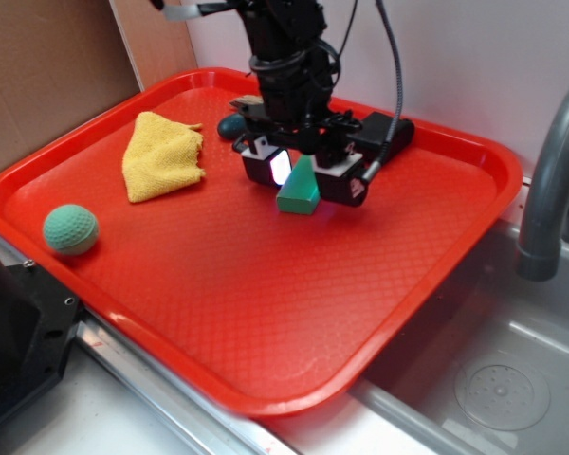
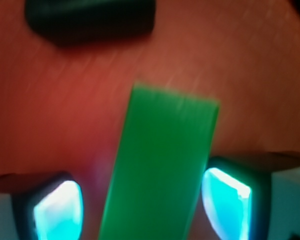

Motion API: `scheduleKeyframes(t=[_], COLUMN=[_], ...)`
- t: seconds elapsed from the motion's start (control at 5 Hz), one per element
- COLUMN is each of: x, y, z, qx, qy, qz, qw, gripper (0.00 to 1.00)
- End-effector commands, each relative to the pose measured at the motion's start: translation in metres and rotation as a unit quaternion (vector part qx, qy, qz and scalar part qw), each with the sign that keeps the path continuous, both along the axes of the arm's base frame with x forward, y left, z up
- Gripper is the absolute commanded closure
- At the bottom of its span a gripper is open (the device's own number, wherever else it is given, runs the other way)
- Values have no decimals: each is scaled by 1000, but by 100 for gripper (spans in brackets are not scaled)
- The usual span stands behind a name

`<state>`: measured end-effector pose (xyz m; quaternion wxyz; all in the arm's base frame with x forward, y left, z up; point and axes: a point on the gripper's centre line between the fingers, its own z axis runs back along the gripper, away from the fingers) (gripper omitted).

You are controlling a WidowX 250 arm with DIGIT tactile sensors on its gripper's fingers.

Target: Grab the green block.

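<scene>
The green block (image 1: 299,192) is on the red tray (image 1: 218,313), lying flat between my gripper's fingers. My gripper (image 1: 302,178) is down over it with one lit pad on each side. In the wrist view the green block (image 2: 160,165) runs up the middle between the glowing pads (image 2: 57,210). The right pad is close against its edge, while a strip of red tray shows between the block and the left pad. The jaws are open around the block, not closed on it.
A yellow cloth (image 1: 161,156) lies at the tray's back left and a pale green dimpled ball (image 1: 71,229) at its left edge. A dark teal oblong (image 1: 232,125) and a black box (image 1: 384,131) sit behind the gripper. A grey faucet (image 1: 550,180) and sink are on the right.
</scene>
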<state>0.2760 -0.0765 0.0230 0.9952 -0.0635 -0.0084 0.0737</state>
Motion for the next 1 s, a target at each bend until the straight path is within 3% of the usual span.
scheduleKeyframes(t=[0.0,0.2,0.4,0.6,0.8], x=[8,-3,-14,-50,-74], y=[2,-2,-9,-3,20], z=[-3,-4,0,50,96], qx=[23,40,21,30,16], qy=[11,11,10,35,-24], qz=[35,23,12,-47,-85], qw=[999,999,1000,998,996], gripper=[100,100,100,100,100])
